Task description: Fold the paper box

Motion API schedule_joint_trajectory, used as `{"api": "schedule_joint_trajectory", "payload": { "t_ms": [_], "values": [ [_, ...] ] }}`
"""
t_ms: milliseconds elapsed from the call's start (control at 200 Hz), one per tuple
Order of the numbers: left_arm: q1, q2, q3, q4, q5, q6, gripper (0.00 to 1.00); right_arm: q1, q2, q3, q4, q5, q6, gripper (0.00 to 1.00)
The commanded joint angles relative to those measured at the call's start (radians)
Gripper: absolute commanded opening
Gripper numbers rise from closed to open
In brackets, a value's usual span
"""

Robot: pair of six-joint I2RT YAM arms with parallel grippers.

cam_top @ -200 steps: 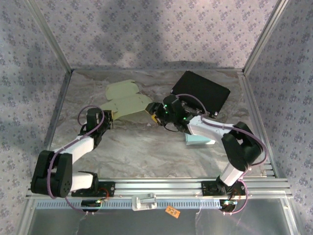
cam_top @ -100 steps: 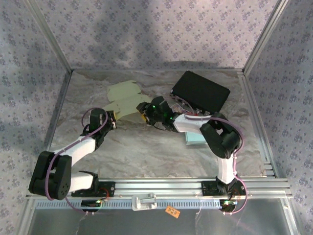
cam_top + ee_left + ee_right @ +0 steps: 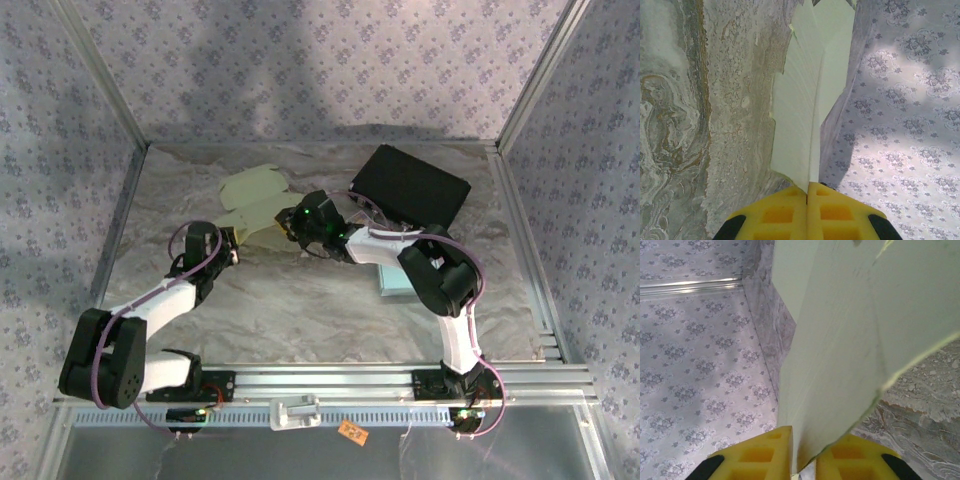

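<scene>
Reaching inward, left claw point(image 3: 807, 187) pinches, right claw point(image 3: 809, 442) closes on box point(image 3: 252, 197).

Both arms reach far and inward; the left gripper point(image 3: 232, 243) is pinched closed, and the right gripper point(image 3: 290, 225) is still closing.

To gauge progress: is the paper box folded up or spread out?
Spread: the box is an open sheet, lightly creased, held in the left jaws, between the right ones.

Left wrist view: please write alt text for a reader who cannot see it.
Two yellow fingers are shut on the near edge of a pale green paper sheet; marbled table lies left of it, patterned wall right.
</scene>
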Motion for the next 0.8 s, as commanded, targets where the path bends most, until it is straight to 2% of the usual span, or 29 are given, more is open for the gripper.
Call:
{"api": "schedule_joint_trajectory", "payload": {
  "t_ms": [0, 30, 55, 100, 140, 180, 275, 360, 430, 545, 695, 795],
  "values": [
    [-0.006, -0.027, 0.031, -0.01, -0.014, -0.015, 0.0, -0.003, 0.011, 0.039, -0.012, 0.014, 0.004, 0.1],
    [-0.006, -0.032, 0.036, -0.016, -0.006, -0.011, 0.02, -0.008, 0.007, 0.042, -0.009, 0.014, 0.001, 0.05],
    [-0.006, -0.039, 0.043, -0.025, 0.002, -0.003, 0.13, -0.011, 0.003, 0.045, -0.009, 0.016, -0.005, 0.0],
    [-0.004, -0.058, 0.078, -0.071, 0.022, 0.037, 0.31, -0.018, -0.015, 0.056, -0.024, 0.024, -0.024, 0.0],
    [-0.002, -0.086, 0.132, -0.165, 0.048, 0.099, 0.4, -0.024, -0.037, 0.075, -0.055, 0.031, -0.047, 0.0],
    [-0.001, -0.114, 0.21, -0.287, 0.067, 0.189, 0.45, -0.033, -0.059, 0.096, -0.08, 0.029, -0.077, 0.0],
    [-0.019, -0.162, 0.415, -0.612, 0.076, 0.394, 0.48, -0.054, -0.098, 0.16, -0.137, 0.003, -0.13, 0.0],
    [-0.032, -0.203, 0.517, -0.78, 0.068, 0.48, 0.52, -0.068, -0.128, 0.215, -0.174, -0.023, -0.171, 0.0],
    [-0.032, -0.248, 0.556, -0.867, 0.063, 0.504, 0.55, -0.071, -0.166, 0.255, -0.221, -0.023, -0.207, 0.0],
    [-0.024, -0.318, 0.622, -0.986, 0.026, 0.566, 0.54, -0.071, -0.24, 0.313, -0.348, -0.029, -0.231, 0.0],
    [0.023, -0.332, 0.718, -1.111, 0.026, 0.688, 0.52, -0.067, -0.344, 0.409, -0.667, -0.041, -0.179, 0.0],
    [0.046, -0.327, 0.766, -1.177, 0.021, 0.761, 0.52, -0.051, -0.426, 0.418, -0.83, -0.016, -0.071, 0.0]
  ]
}}
